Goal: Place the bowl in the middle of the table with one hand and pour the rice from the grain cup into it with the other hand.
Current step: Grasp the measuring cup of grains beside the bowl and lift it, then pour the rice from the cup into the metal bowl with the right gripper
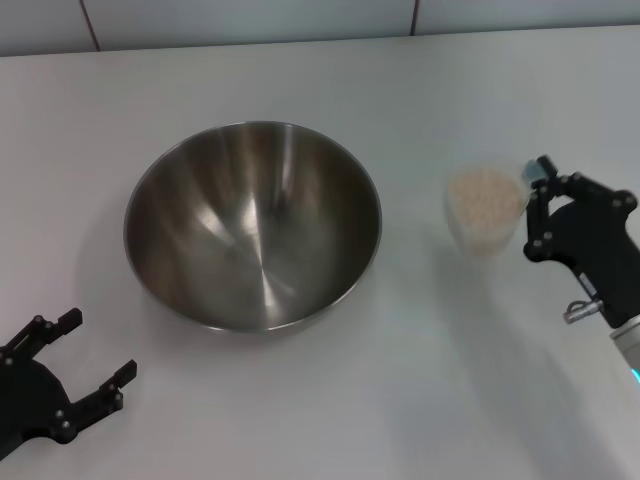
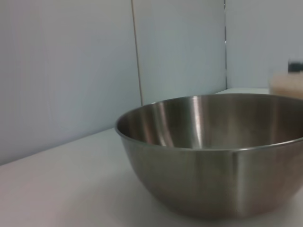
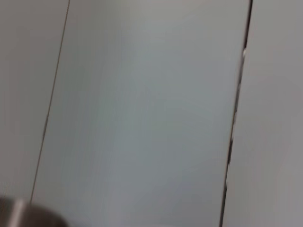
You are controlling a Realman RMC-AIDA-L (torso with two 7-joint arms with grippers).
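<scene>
Two grippers, one bowl [image 1: 252, 226] set mid-table.
Left gripper [image 1: 92, 352] waits wide near the bowl (released); right gripper [image 1: 531, 212] holds the grain cup [image 1: 486, 209] beside it.

the right gripper [image 1: 533, 210] hides the grain cup's [image 1: 486, 210] 3 o'clock side. the left gripper's [image 1: 95, 355] arm runs off frame at 7 o'clock. the bowl [image 2: 215, 151] is cut off at 3 o'clock in the left wrist view.

The bowl [image 1: 252, 225] is brushed, shiny steel. The grain cup [image 1: 485, 210] looks like clear, frosted plastic. The desk [image 1: 420, 380] is smooth and white.
</scene>
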